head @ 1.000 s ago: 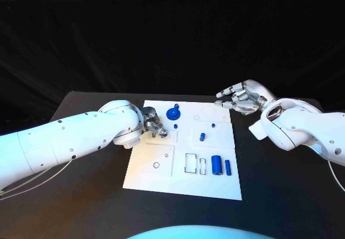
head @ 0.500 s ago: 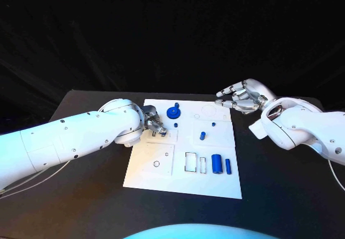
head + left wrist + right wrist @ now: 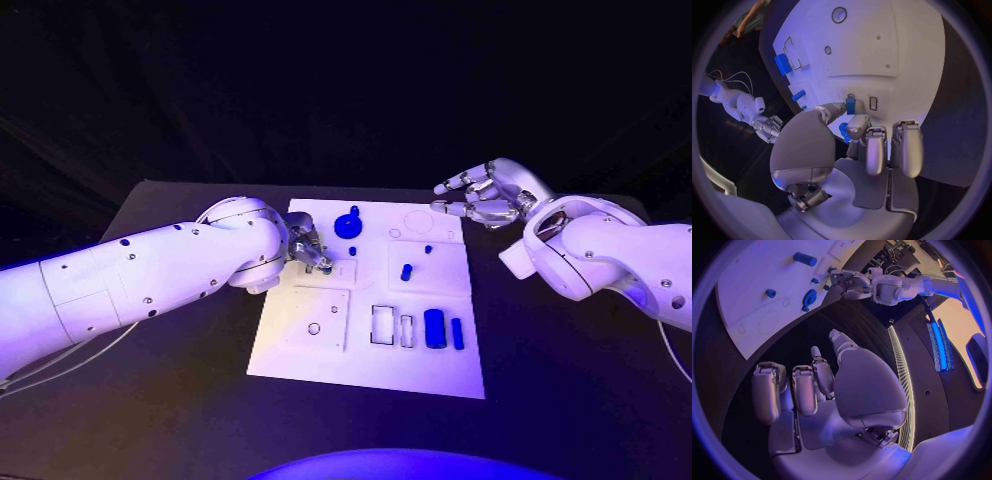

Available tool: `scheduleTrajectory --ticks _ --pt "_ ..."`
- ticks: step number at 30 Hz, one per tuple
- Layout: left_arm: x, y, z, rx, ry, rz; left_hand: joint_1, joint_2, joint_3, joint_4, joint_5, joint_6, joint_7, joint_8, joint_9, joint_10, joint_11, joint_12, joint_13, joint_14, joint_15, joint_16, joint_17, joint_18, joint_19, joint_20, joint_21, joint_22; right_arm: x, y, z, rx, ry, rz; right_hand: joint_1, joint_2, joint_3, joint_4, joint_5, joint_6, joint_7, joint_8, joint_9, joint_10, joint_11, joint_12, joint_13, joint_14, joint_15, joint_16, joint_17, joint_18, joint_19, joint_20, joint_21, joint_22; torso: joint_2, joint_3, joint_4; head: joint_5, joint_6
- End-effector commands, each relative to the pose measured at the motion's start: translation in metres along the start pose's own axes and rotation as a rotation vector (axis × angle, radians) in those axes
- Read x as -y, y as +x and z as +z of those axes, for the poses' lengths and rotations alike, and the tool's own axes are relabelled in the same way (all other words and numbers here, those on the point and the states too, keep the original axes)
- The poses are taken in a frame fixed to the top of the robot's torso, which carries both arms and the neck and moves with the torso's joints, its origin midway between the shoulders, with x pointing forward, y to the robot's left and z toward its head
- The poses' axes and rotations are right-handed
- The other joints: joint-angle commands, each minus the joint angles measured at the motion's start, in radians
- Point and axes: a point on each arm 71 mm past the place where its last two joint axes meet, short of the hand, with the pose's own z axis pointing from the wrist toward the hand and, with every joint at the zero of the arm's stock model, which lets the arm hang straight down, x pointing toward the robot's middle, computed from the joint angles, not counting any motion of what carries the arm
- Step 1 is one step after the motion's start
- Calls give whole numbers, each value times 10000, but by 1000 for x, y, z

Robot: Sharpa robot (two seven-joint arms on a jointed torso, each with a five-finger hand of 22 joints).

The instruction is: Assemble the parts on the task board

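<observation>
The white board [image 3: 368, 370] lies in the middle of the frame on the black table [image 3: 173, 420]. The left hand [image 3: 307, 252] hovers over the board's upper left part, its fingertips [image 3: 852, 106] pinching a small blue peg [image 3: 850, 104]. The right hand [image 3: 483, 195] hovers off the board's upper right corner, fingers curled and apart, holding nothing. A blue knob [image 3: 348, 225] stands near the board's top, a small blue pin [image 3: 407, 271] lies at its centre, and two blue cylinders [image 3: 434, 329] lie at lower right.
</observation>
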Motion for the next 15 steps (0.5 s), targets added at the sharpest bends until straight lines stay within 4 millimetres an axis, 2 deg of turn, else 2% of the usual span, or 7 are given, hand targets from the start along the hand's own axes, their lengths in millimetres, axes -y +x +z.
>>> scheduleTrajectory --ticks 1,9,15 --pt "-2 3 1 -263 -145 322 9 73 2107 -2035 27 47 -50 43 12 26 -54 -47 -15 942 -63 16 2255 -169 159 -52 44 978 -1 2 0 -130 -82 -12 -63 39 -55 5 56 20 -2 65 -6 50 -46 36 661 644 -44 -34 988 90 271 -71 -65 1337 2 2 1 -2 -19" --pt "-2 3 1 -273 -135 352 -2 51 2130 -2049 35 55 -57 58 29 36 -60 -51 -24 943 -68 17 2257 -168 157 -56 42 975 0 2 0 -167 -73 -9 -73 36 -65 10 60 18 -3 65 -7 39 -45 21 648 643 -44 -39 982 93 266 -72 -77 1327 4 -3 -6 4 21" --pt "0 4 0 -315 -87 388 -14 27 2160 -2064 41 66 -64 76 48 49 -68 -52 -31 942 -73 16 2256 -169 160 -60 45 981 0 2 0 -181 -72 -8 -73 36 -65 10 60 18 -3 65 -7 39 -45 21 648 643 -44 -39 982 93 266 -72 -77 1327 3 0 -4 -3 -16"
